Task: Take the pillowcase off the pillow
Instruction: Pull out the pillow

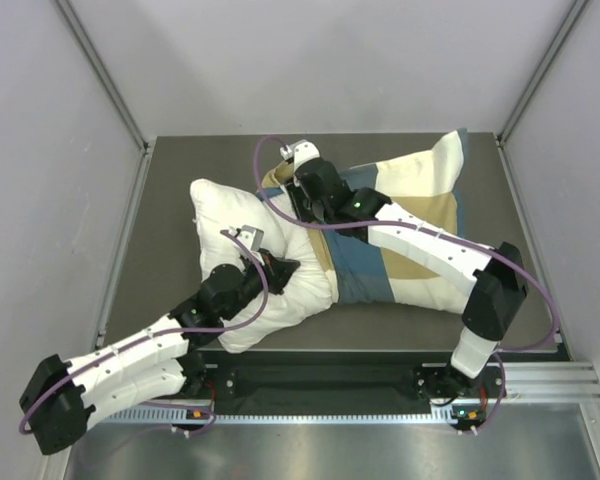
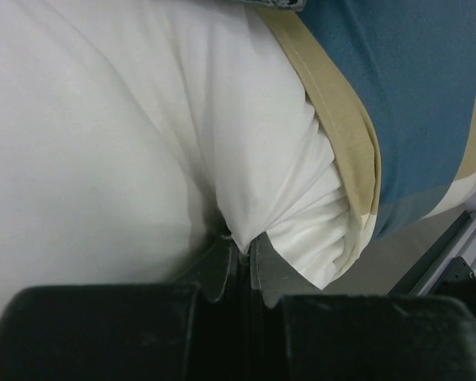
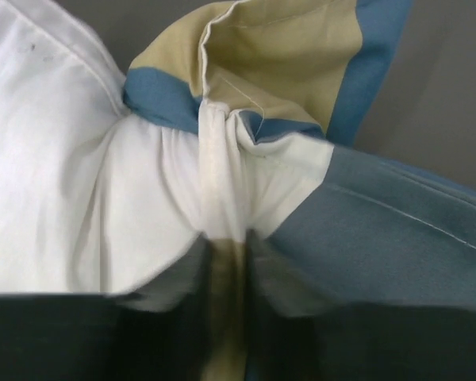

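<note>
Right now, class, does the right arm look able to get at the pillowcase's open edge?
Likely yes: the right end effector sits at the open edge of the pillowcase, with fabric bunched in its grip and nothing in the way.

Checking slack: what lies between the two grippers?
Top view: bulging white pillow runs from the left gripper to the tan hem of the pillowcase, held by the right gripper.

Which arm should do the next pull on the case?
Right, probably. The right gripper pinches the pillowcase at its bunched open edge and can drag it off rightward, while the left gripper is shut on the pillow, anchoring it.
</note>
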